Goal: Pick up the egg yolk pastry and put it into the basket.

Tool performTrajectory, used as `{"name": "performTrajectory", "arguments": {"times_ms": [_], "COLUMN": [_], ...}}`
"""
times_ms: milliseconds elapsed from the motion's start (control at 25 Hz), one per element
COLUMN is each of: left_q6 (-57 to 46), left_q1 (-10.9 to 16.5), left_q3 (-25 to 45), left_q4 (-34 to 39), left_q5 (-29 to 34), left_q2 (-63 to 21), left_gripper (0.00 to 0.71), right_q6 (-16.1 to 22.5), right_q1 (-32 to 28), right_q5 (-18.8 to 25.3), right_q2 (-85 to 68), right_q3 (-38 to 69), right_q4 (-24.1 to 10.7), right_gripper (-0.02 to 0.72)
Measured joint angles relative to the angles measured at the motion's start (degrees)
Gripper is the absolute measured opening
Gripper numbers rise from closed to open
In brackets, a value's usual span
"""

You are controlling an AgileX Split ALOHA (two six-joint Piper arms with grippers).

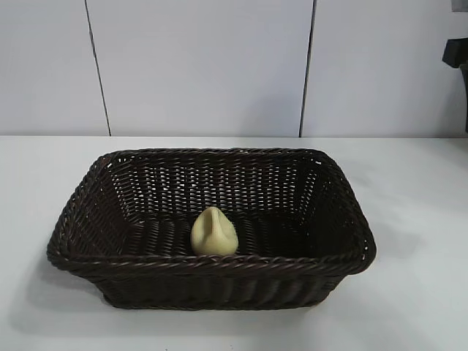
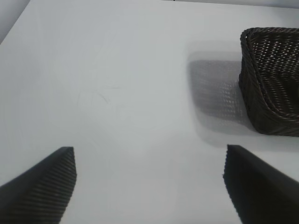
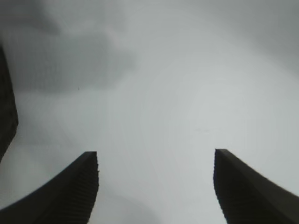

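Observation:
The pale yellow egg yolk pastry [image 1: 214, 232] lies inside the dark brown wicker basket [image 1: 110, 164], leaning on its edge against the near wall. The basket stands in the middle of the white table; one corner of it shows in the left wrist view [image 2: 266, 70]. My left gripper [image 2: 149, 184] is open and empty over bare table, away from the basket. My right gripper [image 3: 156, 186] is open and empty over bare table. Only a dark part of the right arm [image 1: 457, 55] shows at the exterior view's right edge.
The white table [image 1: 409, 292] runs around the basket on all sides. A pale panelled wall [image 1: 205, 66] stands behind it.

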Motion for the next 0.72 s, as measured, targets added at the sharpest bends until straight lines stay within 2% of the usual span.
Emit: {"name": "performTrajectory", "arguments": {"times_ms": [480,720], "left_q6": [0.00,0.00], "left_q1": [0.00,0.00], "left_q3": [0.00,0.00], "left_q4": [0.00,0.00], "left_q5": [0.00,0.00], "left_q2": [0.00,0.00], "left_gripper": [0.624,0.624], "right_q6": [0.00,0.00], "right_q1": [0.00,0.00], "right_q5": [1.01,-0.97], "right_q2": [-32.94,-49.61], "right_q3": [21.50,31.99], "right_q4": [0.00,0.05], "right_gripper": [0.505,0.505]}}
